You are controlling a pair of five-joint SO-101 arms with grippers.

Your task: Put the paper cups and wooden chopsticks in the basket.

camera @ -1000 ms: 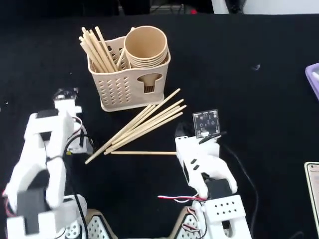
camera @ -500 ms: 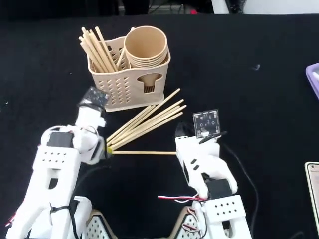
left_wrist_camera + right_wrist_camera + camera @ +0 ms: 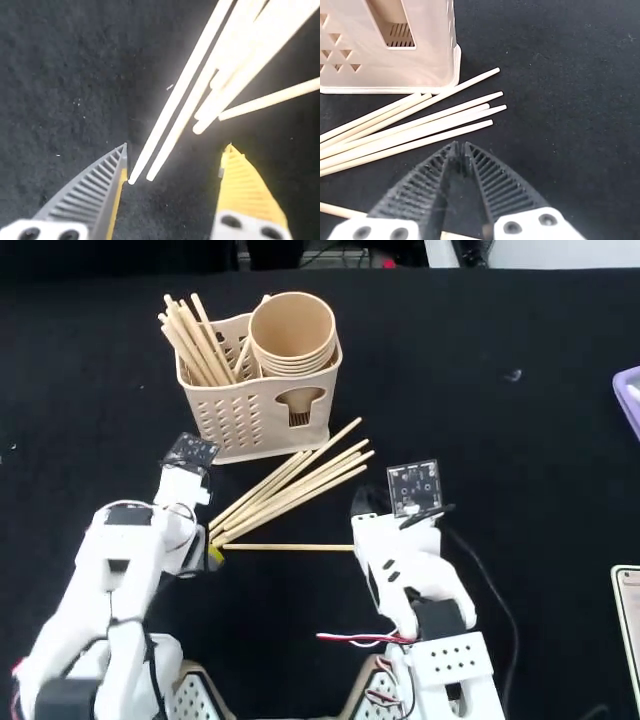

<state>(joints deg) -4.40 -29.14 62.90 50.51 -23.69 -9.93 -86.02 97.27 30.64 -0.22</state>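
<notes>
The white left arm [image 3: 120,565] leans forward and low, the left end effector [image 3: 176,150] spread wide between its grey ribbed finger and its yellow one. The white right arm [image 3: 410,578] sits folded, the black ribbed right end effector [image 3: 460,149] pressed closed.

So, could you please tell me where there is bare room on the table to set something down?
Bare black tabletop lies between the beige slotted plastic basket and the purple object at the right edge. Crowded: the loose wooden chopsticks fanned before the basket, left hand at their tips.
</notes>
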